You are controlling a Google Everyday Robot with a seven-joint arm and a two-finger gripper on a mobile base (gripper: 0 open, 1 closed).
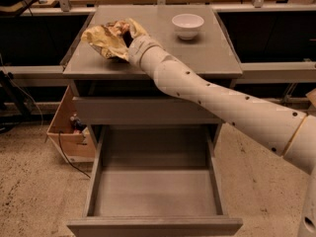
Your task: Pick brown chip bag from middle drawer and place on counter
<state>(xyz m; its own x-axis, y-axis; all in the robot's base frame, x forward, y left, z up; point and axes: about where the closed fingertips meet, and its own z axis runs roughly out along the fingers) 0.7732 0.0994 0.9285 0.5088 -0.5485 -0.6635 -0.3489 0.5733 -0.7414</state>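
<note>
"Where is the brown chip bag (pixel 104 39) sitting?"

"It is sitting all crumpled at the back left of the grey surface (pixel 197 58). The claw (pixel 127 33) is at the bag, but open or closed cannot be told."

"What is the middle drawer (pixel 155 196) doing?"

"It is hanging wide open down below. A white bowl (pixel 187 24) is sitting well apart from the bag, on the right."

view: single, high front, looking down-forward | range: mid | end effector (pixel 127 35): frame upper-left, over counter (pixel 207 56)

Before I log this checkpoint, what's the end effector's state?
The end effector is at the brown chip bag on the counter; open or closed cannot be told.
</note>
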